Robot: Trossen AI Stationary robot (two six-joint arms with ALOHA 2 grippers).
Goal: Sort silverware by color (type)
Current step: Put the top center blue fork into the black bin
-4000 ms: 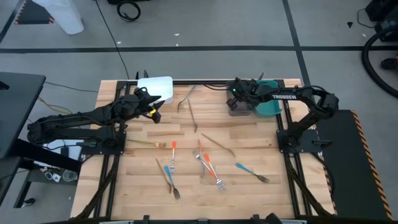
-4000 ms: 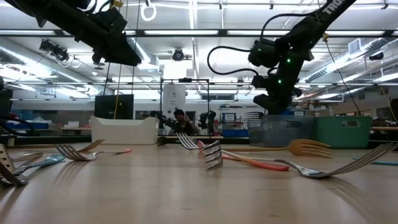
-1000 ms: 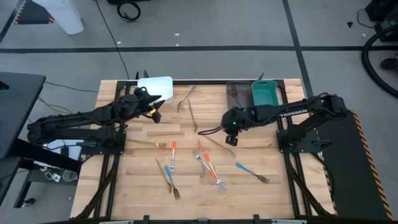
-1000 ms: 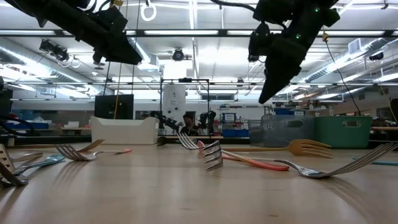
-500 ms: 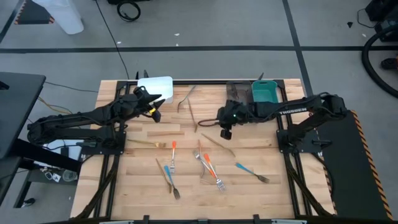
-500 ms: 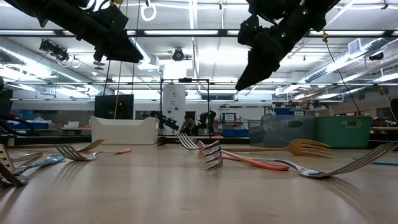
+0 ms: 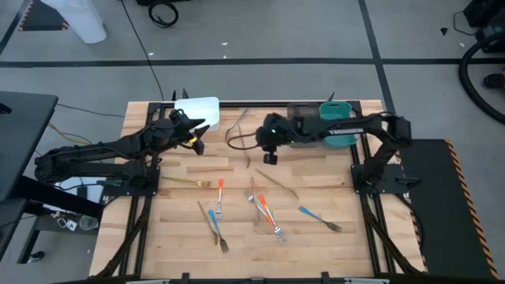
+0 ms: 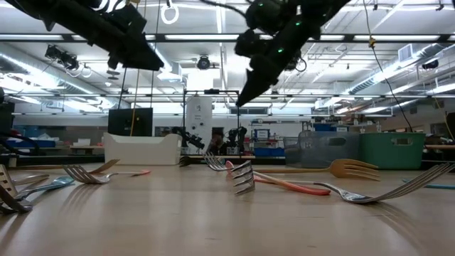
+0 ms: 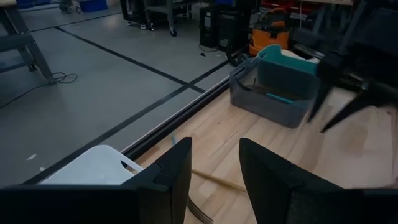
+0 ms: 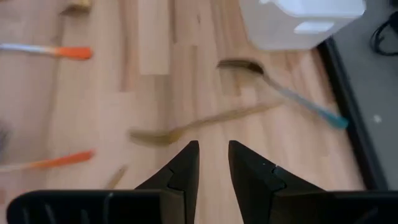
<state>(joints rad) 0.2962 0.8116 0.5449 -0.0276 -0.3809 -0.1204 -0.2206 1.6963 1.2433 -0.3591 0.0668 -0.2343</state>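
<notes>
Most silverware (image 7: 263,211) lies unsorted on desk (image 7: 331,189); right hand (image 7: 270,157) parted, empty, over gold fork (image 7: 245,147); left hand (image 7: 196,142) parted, empty.

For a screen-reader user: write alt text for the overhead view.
The right gripper hangs open and empty above a thin tan fork near the wooden table's far edge, while the left gripper waits beside a white bin. Orange- and blue-handled forks lie scattered nearer the front.
</notes>
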